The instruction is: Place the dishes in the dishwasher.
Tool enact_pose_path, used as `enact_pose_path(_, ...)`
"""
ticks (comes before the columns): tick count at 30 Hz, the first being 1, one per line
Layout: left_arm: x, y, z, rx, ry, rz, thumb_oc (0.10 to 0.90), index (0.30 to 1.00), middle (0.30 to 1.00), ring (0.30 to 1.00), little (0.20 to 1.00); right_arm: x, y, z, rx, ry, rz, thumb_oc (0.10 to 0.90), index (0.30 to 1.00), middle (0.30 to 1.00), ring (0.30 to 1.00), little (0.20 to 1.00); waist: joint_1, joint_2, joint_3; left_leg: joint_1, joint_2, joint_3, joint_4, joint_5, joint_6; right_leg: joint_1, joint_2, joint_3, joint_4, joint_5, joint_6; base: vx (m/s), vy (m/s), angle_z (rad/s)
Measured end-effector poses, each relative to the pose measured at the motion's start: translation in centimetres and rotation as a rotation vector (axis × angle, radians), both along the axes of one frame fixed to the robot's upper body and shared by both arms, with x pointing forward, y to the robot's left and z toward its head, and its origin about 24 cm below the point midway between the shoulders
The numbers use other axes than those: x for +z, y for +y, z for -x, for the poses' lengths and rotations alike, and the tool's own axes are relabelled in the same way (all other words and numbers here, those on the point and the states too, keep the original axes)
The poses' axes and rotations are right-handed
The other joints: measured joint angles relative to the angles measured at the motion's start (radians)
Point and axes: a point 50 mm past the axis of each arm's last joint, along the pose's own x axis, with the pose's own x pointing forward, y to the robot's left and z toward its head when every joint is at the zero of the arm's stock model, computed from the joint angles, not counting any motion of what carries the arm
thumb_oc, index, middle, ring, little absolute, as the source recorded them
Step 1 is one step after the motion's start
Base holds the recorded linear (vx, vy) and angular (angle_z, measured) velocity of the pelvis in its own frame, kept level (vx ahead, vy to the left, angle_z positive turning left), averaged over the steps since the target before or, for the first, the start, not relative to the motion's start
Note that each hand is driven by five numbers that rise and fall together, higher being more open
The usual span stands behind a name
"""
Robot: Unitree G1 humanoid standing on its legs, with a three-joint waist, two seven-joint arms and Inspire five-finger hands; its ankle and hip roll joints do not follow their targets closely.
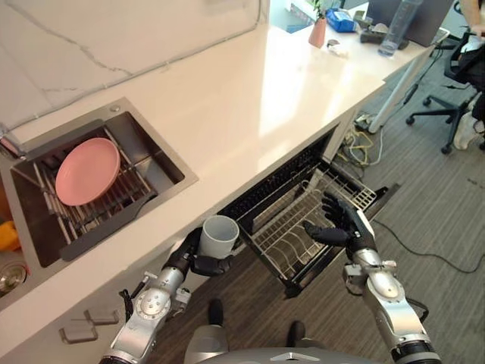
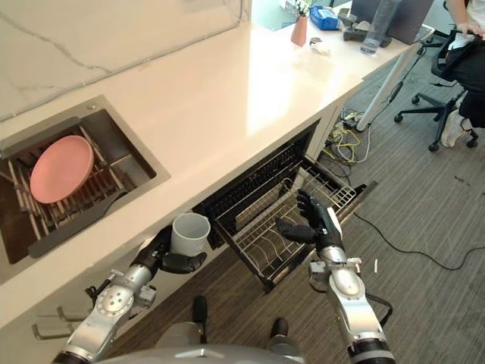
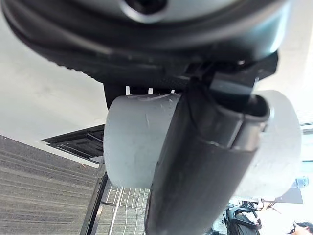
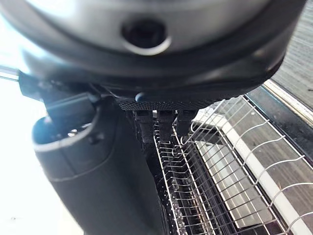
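Bright daylight glares off the white countertop (image 1: 250, 98); wrist views blur close up.

A pink vase (image 1: 317, 33) stands on the counter (image 1: 250, 98), an office chair (image 1: 455, 68) beyond.

Left hand (image 3: 205, 161) wrapped round a grey cup (image 3: 132, 142) (thumb across it), wire rack (image 3: 127, 210) beyond
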Motion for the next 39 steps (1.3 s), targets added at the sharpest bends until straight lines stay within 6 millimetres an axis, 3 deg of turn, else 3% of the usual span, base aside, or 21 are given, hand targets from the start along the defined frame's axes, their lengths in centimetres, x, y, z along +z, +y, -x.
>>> enact_pose_path(6, 0.0, 0.0, -0.1, 0.027, 0.011, 0.049, 0.400, 0.300, 0.300, 0.300, 0.300, 1.1, 0.9, -0.3, 0.036, -0.047, -0.108, 0.800, 0.900, 0.900, 0.900, 0.900, -0.014, 0.002, -0.003, 0.012, 0.013, 0.013, 0.000, -0.004, -0.006, 0.002, 0.010, 0.015, 0.000, -0.001, -0.002, 0.04, -0.053, -0.09)
enact_pose_path(14, -0.2, -0.1, -0.4, 0.057, 0.048, 0.095, 0.400, 0.300, 0.300, 0.300, 0.300, 2.4, 4.4, -0.3, 0.171, -0.088, -0.389, 0.800, 0.900, 0.900, 0.900, 0.900, -0.035, 0.011, -0.019, 0.032, 0.029, 0.031, -0.003, -0.013, -0.015, 0.010, 0.023, 0.035, -0.002, -0.004, -0.005, 0.02, -0.038, -0.08)
enact_pose_path(21, 0.6, -2.8, -2.3, -0.037, 0.014, 0.072, 0.400, 0.300, 0.300, 0.300, 0.300, 2.6, 6.6, 0.0, 0.254, -0.055, -0.540, 0.800, 0.900, 0.900, 0.900, 0.900, -0.058, 0.025, -0.033, 0.033, 0.030, 0.035, -0.002, -0.007, -0.013, 0.009, 0.023, 0.039, -0.002, -0.001, -0.009, 0.00, -0.002, 0.00)
enact_pose_path(24, 1.5, -4.5, -3.6, -0.101, -0.030, 0.064, 0.400, 0.300, 0.300, 0.300, 0.300, 2.9, 7.8, 0.0, 0.303, -0.050, -0.560, 0.800, 0.900, 0.900, 0.900, 0.900, -0.065, 0.029, -0.036, 0.033, 0.030, 0.037, -0.002, -0.007, -0.014, 0.007, 0.023, 0.041, -0.002, -0.001, -0.009, 0.00, -0.001, -0.04)
enact_pose_path(29, 5.6, -7.3, -6.9, -0.206, -0.226, 0.021, 0.400, 0.300, 0.300, 0.300, 0.300, 5.0, 7.8, -1.5, 0.305, -0.124, -0.527, 0.800, 0.900, 0.900, 0.900, 0.900, -0.082, 0.037, -0.046, 0.035, 0.031, 0.042, -0.005, -0.007, -0.014, 0.007, 0.024, 0.047, -0.001, 0.002, -0.011, 0.01, 0.001, -0.02)
enact_pose_path(34, 8.9, -7.9, -8.8, -0.179, -0.417, -0.038, 0.400, 0.300, 0.300, 0.300, 0.300, 6.4, 7.7, -1.6, 0.260, -0.202, -0.539, 0.800, 0.900, 0.900, 0.900, 0.900, -0.115, 0.056, -0.072, 0.035, 0.031, 0.048, -0.006, -0.010, -0.017, 0.003, 0.024, 0.050, 0.001, 0.001, -0.011, 0.01, 0.004, -0.02)
enact_pose_path(39, 9.5, -8.1, -8.9, -0.168, -0.458, -0.025, 0.400, 0.300, 0.300, 0.300, 0.300, 6.9, 7.5, -1.4, 0.223, -0.236, -0.542, 0.800, 0.900, 0.900, 0.900, 0.900, -0.120, 0.059, -0.107, 0.037, 0.031, 0.062, -0.002, -0.012, -0.019, -0.006, 0.024, 0.064, 0.002, 0.001, -0.011, 0.01, 0.011, -0.09)
